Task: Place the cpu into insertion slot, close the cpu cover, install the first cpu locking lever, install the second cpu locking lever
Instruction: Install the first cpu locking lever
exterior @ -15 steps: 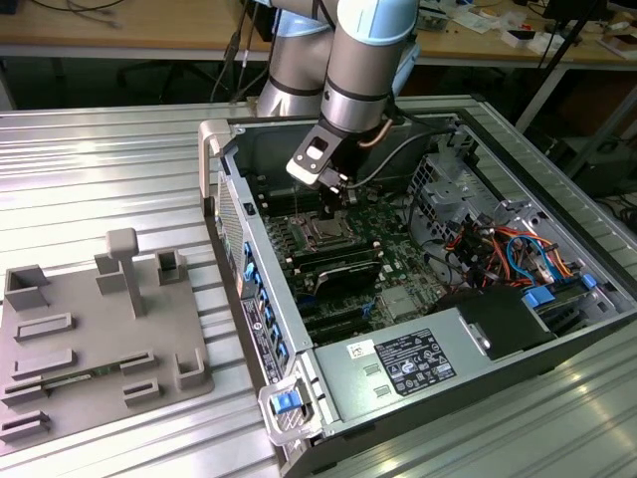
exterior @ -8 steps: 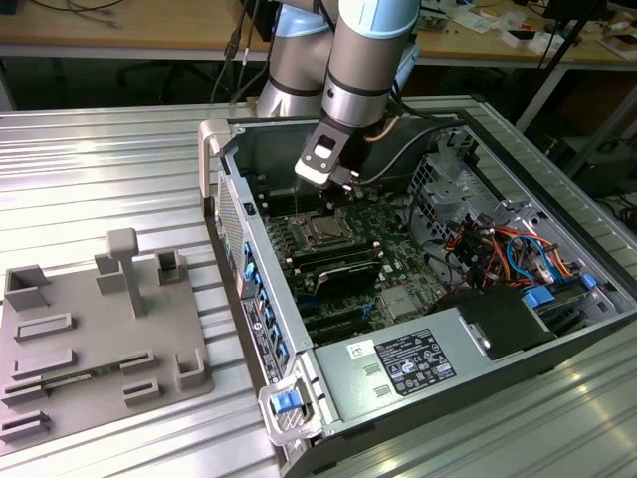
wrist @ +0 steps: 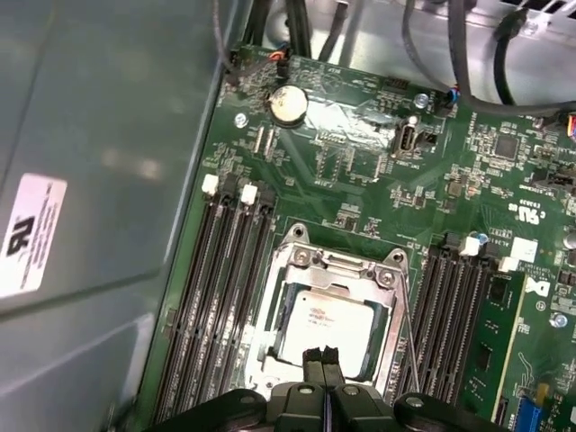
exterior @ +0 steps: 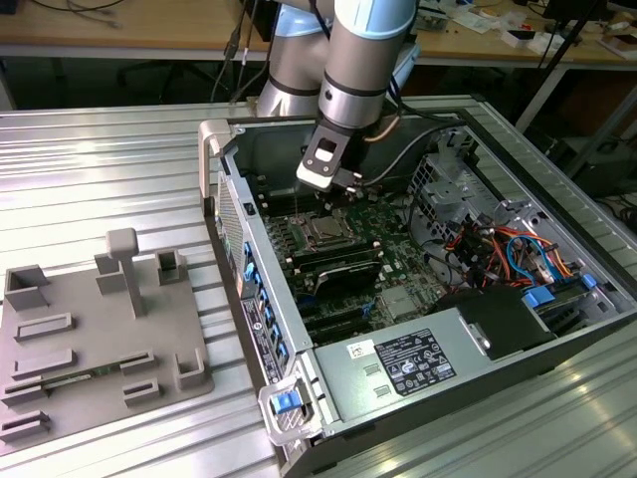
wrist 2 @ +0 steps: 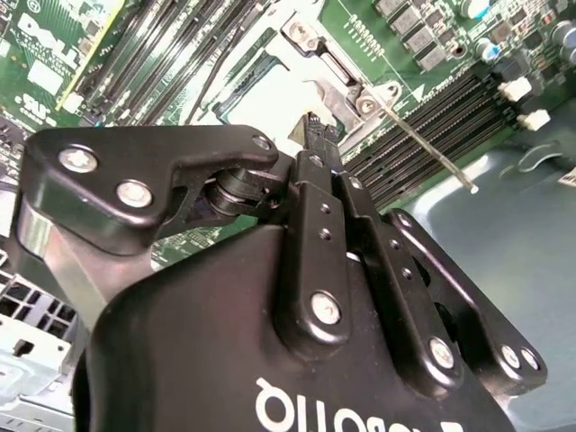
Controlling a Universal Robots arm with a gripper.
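**End effector sitting right over the socket, cpu in place**

From the exterior view's left: a grey moulded plastic fixture tray (exterior: 100, 329) lies on the ribbed aluminium counter (exterior: 100, 159), next to the open grey metal computer case (exterior: 249, 299). Inside it, the small square silver-topped cpu (wrist: 328, 322) sits in the dark, silver-rimmed insertion slot (wrist: 266, 358) on the green circuit board (wrist: 360, 171). The thin silvery cpu cover frame (wrist: 342, 268) lies flat around it. The black end effector (wrist: 322, 353) hangs over the cpu's edge, fingertips pinched together with nothing between them. A thin silver lever rod (wrist 2: 423, 144) sticks out just beside the socket.
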